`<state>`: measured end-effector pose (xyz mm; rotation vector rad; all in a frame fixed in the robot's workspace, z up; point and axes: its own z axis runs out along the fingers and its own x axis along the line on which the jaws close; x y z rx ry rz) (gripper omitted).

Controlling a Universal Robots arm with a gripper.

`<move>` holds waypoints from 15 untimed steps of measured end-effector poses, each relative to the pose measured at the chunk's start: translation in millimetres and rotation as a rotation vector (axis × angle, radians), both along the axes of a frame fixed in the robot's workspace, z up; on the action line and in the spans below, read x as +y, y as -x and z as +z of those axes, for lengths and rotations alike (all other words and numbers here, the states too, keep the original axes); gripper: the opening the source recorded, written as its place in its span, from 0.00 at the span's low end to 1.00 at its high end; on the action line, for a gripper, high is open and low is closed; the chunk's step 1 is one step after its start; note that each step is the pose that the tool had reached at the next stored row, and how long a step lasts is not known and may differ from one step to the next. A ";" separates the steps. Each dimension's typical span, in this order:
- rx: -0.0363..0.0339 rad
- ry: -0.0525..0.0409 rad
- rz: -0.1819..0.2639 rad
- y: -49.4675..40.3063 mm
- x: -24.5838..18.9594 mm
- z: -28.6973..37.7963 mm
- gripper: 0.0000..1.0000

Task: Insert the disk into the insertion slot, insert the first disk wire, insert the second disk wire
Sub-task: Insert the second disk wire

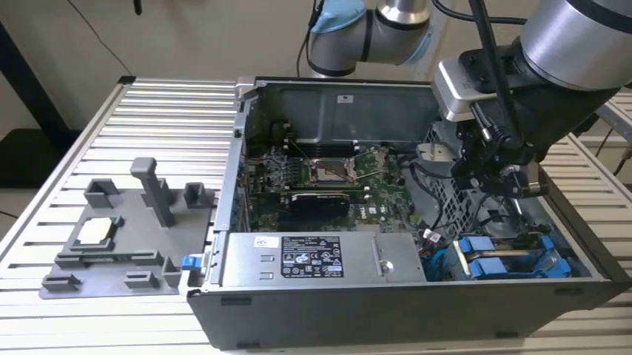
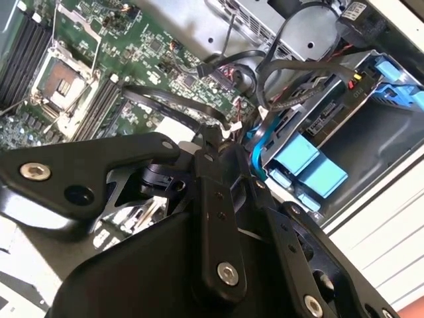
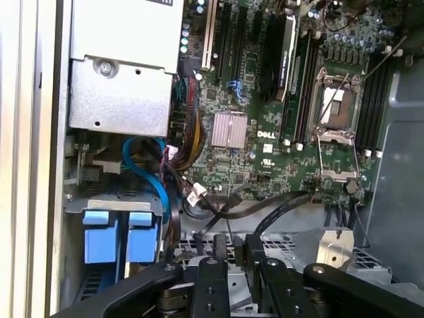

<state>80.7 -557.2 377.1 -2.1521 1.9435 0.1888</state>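
One computer case [image 1: 395, 318] lay open on a slatted aluminium table [image 1: 158, 111], taking up the centre of the frame and the exterior view's right. The arm entered from the upper part of the frame on the exterior view's right. Its gripper [image 1: 496, 180] hung inside the case, over a perforated grey panel [image 1: 442, 194] beside the motherboard [image 1: 316, 185]. The gripper was partly open, but no view showed whether it had hold of anything. In the first wrist view the gripper [image 3: 233, 250] stood close to a run of black cables [image 3: 278, 202] and a small white connector [image 3: 197, 195].

The disk [image 1: 489, 266] sat in the lower part of the frame on the exterior view's right. Its blue carrier front showed within the insertion slot [image 3: 112, 205] of the grey drive cage, just beside the labelled power-supply box [image 1: 296, 259]. A blue cable [image 3: 151, 177] curved between that box and the cage. A grey fixture tray [image 1: 109, 248] rested on the table at the exterior view's left, right beside the case.
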 end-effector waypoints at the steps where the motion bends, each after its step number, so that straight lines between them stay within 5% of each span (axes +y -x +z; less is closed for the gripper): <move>1: -0.0016 -0.0037 0.000 0.0 0.0 -0.1 0.26; 5: -0.0031 -0.0069 0.000 0.0 0.1 -0.1 0.17; 11: -0.0032 -0.0037 0.001 0.0 0.1 -0.2 0.16; 12: -0.0029 0.0034 0.001 0.0 0.1 -0.1 0.16; 15: 0.0025 0.0500 0.003 0.0 0.5 -0.3 0.16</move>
